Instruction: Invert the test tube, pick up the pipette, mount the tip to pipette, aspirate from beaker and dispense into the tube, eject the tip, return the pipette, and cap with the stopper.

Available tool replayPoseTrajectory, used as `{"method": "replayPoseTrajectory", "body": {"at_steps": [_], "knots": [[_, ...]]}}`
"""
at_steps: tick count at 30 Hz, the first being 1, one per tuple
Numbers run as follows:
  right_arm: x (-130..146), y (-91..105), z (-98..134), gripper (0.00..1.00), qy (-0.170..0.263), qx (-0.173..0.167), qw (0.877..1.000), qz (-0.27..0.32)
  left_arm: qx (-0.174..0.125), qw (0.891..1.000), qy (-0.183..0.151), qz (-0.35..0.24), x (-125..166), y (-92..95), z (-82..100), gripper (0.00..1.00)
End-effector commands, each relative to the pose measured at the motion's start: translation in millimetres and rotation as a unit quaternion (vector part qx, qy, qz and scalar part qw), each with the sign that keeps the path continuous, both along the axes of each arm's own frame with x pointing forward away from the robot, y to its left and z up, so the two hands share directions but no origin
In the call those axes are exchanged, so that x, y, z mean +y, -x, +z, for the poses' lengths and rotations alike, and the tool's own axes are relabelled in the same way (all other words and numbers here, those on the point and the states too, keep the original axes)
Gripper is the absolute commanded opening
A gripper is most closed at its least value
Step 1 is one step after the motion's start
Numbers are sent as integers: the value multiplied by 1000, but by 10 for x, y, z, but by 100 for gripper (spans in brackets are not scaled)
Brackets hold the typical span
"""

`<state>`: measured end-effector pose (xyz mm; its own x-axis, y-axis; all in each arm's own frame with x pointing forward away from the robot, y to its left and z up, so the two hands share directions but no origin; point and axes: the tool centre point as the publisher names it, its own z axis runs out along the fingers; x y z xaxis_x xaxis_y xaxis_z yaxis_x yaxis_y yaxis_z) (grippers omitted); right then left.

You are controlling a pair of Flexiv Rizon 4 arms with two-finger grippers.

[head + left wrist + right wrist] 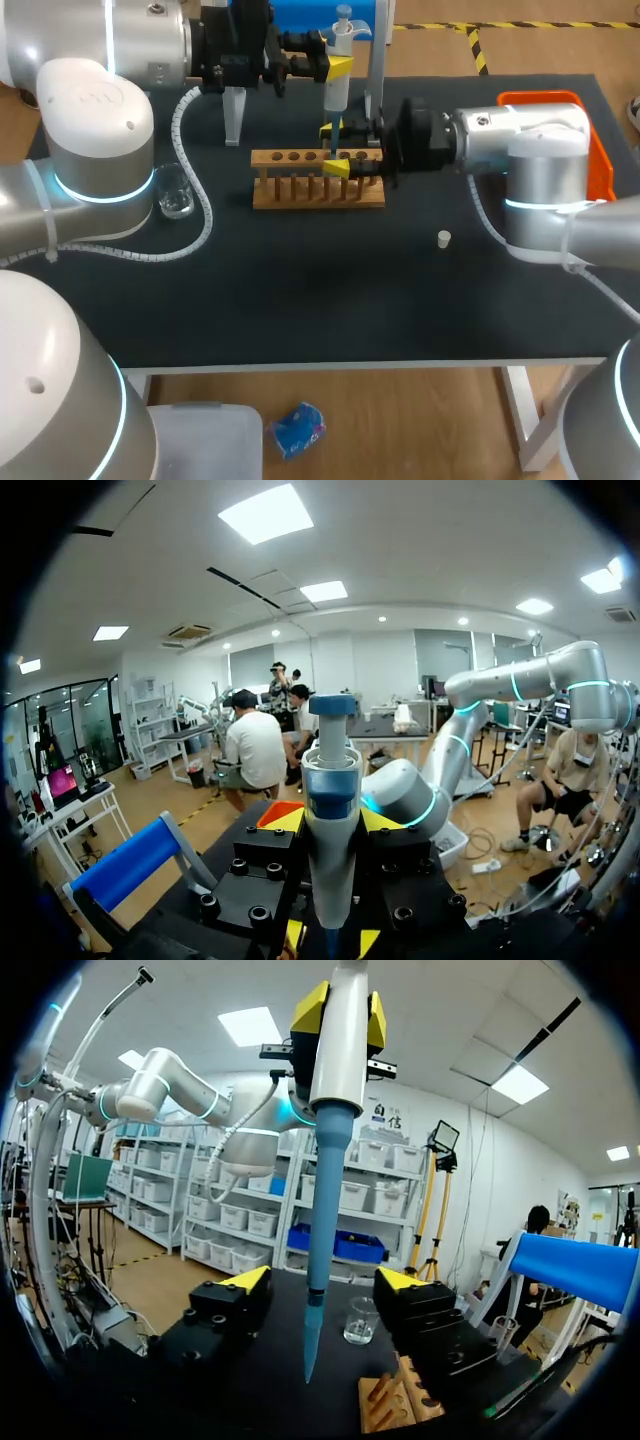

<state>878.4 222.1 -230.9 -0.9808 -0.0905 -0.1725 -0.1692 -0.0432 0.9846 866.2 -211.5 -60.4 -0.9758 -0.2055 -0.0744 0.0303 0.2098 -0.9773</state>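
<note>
Pipette [331,750] sits closest, clamped upright in the left gripper [332,822], one yellow finger pressed on each side of the body, plunger end up. Blue tip [318,1240] is seated on its lower end and the long axis runs straight down. The point hangs between the fingers of the right gripper [322,1285]. Those fingers stand wide apart with a clear gap on both sides of the tip, so that gripper is holding nothing. Wooden rack [318,182] lies directly under and just ahead of the right gripper. Beaker [175,192] is the likely next target, since aspirating comes after mounting. It sits on the table well apart from the left gripper, lower down and back toward that arm's own base. From the right gripper it shows ahead, past the hanging tip. The left arm has the tool and is the nearer one, so the move is its own. My read is that the right gripper should back away from the tip first. The pipette should then travel across to above the beaker with the axis kept vertical, then go down. A sideways sweep risks knocking the tip on a yellow finger. Stopper [444,238] lies alone on the table, off to the right gripper's arm side, not needed yet.
</note>
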Motion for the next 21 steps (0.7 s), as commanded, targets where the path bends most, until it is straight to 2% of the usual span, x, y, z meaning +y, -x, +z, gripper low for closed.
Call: {"method": "replayPoseTrajectory", "body": {"at_steps": [1, 8, 16, 21], "knots": [[-102, 63, -76, 100, 13, 10, 1000, -4, -1, 1000, 2, 0, 3, 2, -6, 0], [-379, 214, -306, 100, 43, 25, 999, -18, -1, 1000, 2, 0, 3, 2, -6, 0], [-646, 353, -411, 100, 62, 30, 997, -39, -1, 1000, 2, 0, 3, 2, -6, 0], [-711, 383, -467, 100, 84, 33, 995, -44, -1, 1000, 2, 0, 3, 2, -6, 0]]}}
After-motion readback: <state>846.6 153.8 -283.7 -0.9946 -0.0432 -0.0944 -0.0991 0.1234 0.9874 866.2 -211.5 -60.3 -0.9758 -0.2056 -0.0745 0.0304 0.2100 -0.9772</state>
